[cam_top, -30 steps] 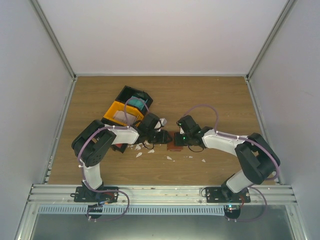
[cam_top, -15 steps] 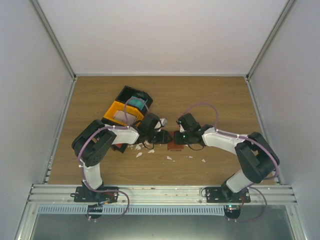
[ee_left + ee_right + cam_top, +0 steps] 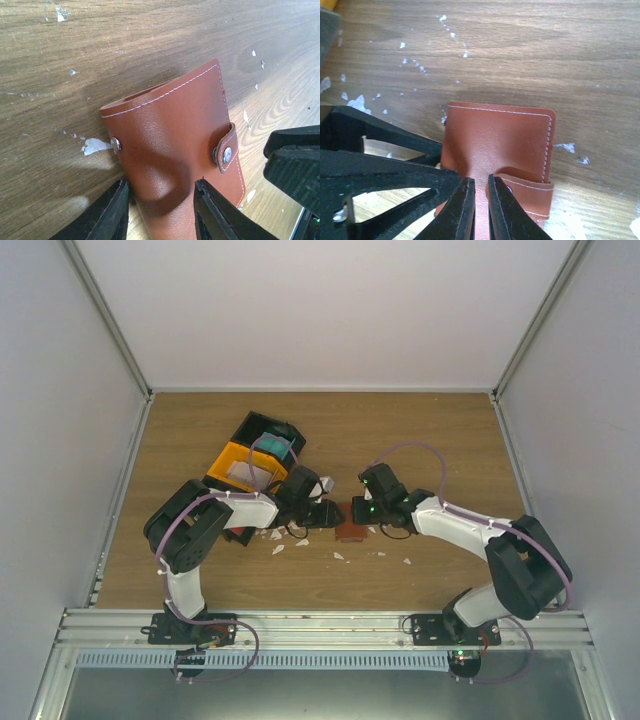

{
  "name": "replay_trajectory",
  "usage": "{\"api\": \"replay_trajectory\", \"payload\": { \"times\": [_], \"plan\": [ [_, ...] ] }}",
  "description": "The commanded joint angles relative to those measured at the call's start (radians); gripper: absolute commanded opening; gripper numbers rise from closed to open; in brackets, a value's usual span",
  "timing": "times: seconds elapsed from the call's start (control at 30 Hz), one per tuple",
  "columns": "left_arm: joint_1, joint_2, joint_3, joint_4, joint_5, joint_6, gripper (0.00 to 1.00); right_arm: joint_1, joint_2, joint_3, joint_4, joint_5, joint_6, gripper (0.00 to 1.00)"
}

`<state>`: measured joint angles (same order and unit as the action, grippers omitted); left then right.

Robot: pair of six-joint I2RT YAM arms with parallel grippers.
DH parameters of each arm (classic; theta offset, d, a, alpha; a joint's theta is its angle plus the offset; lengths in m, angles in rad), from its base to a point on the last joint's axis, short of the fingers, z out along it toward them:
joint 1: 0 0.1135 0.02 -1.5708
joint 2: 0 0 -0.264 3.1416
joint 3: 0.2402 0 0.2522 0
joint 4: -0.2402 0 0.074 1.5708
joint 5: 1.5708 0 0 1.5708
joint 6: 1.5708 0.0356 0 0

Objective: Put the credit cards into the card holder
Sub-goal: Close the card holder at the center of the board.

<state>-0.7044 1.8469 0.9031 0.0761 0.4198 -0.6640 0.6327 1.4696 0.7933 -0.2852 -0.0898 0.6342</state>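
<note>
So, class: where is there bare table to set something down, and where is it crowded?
Free: table along the back wall, right of the tray. Crowded: centre, left end effector and right end effector on the card holder.

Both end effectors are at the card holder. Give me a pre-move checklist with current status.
1. Right end effector gripping the card holder: ok. Its fingers are nearly shut, with leather between them.
2. Left end effector gripping the holder: cannot tell. Its fingers stand apart at the holder's near edge.
3. Credit card in hand: not ok. Neither end effector holds one.
4. Strap unsnapped: cannot tell.
5. Card supply located: cannot tell. A teal item lies in the tray but is too small to identify.
</note>
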Motion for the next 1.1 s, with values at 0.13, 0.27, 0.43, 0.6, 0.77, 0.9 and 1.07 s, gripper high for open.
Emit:
{"api": "replay_trajectory", "payload": {
  "times": [0.13, 0.27, 0.43, 0.6, 0.77, 0.9, 1.07],
  "plan": [
    [-0.017, 0.069, -0.041, -0.126, -0.013, 0.006, 0.39, -0.009, 0.050, 0.008, -0.051, 0.053, 0.041, 0.10],
    [-0.018, 0.069, -0.042, -0.127, -0.015, 0.006, 0.39, -0.009, 0.077, 0.012, -0.045, 0.040, 0.035, 0.08],
    [-0.018, 0.068, -0.041, -0.126, -0.014, 0.006, 0.39, -0.008, 0.105, 0.013, -0.042, 0.035, 0.031, 0.07],
    [-0.018, 0.070, -0.041, -0.126, -0.013, 0.006, 0.39, -0.008, 0.122, 0.015, -0.052, 0.033, 0.025, 0.06],
    [-0.018, 0.073, -0.041, -0.125, -0.013, 0.006, 0.39, -0.007, 0.153, 0.018, -0.083, 0.039, 0.025, 0.06],
    [-0.018, 0.076, -0.041, -0.127, -0.016, 0.007, 0.39, -0.006, 0.189, 0.034, -0.126, 0.052, 0.028, 0.06],
    [-0.018, 0.078, -0.043, -0.131, -0.019, 0.007, 0.38, -0.006, 0.226, 0.057, -0.172, 0.065, 0.023, 0.06]
  ]
}}
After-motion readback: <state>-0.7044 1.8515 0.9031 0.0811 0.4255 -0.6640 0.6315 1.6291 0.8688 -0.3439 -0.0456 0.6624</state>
